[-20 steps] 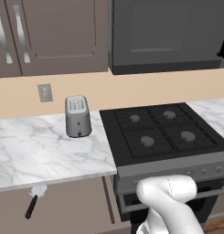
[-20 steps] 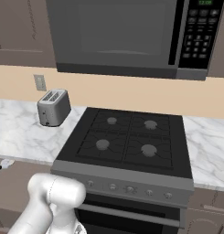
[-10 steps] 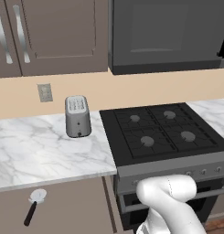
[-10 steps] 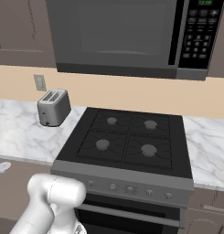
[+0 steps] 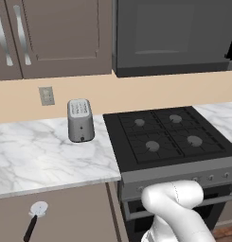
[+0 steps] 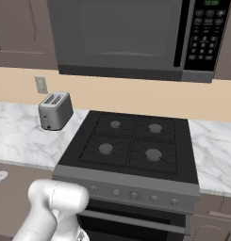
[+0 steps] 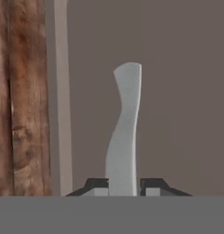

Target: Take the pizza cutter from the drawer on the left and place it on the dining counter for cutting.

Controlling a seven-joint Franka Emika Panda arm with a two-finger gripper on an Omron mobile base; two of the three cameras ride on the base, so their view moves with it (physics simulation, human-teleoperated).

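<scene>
Fingers [image 7: 122, 187]: you are looking at them closed tight on the drawer's silver pull [image 7: 124, 132], one dark tip either side of it
Drawer [image 7: 177, 91]: its taupe front is facing your hand camera; a wood-grain strip [image 7: 22, 100] is running beside it
Pizza cutter [image 5: 36, 215]: lying below the marble tabletop [image 5: 46, 156], left of the stove [image 5: 169, 137]; wheel up, dark handle down
Toaster [image 5: 80, 120]: standing on the tabletop just left of the stove

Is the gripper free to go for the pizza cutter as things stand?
Probably not yet: the gripper is shut on the drawer's silver pull and must let go first. Nothing covers the pizza cutter.
</scene>
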